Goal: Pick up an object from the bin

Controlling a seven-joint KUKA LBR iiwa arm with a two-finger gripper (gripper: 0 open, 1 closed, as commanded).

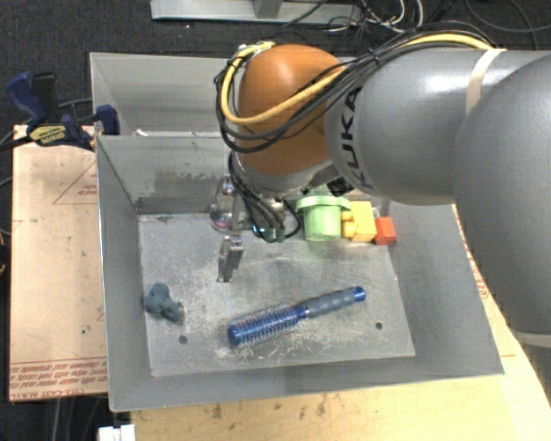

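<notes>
My gripper (229, 266) hangs under the orange cover over the bin's middle left, its tip just above the bare floor. A blue brush (294, 314) with a bristled head and a smooth handle lies slanted on the floor, down and to the right of the tip. A small grey-blue lump (163, 303) rests to the lower left of the tip. A toy block piece with a green round end, a yellow middle and an orange end (342, 220) lies to the right, partly hidden by the arm. Nothing touches the gripper.
The arm and its orange cover with cables span the bin's upper right and hide the floor beneath them. The sloped bin walls rise on the left and at the back. Bare floor lies between the lump and the brush.
</notes>
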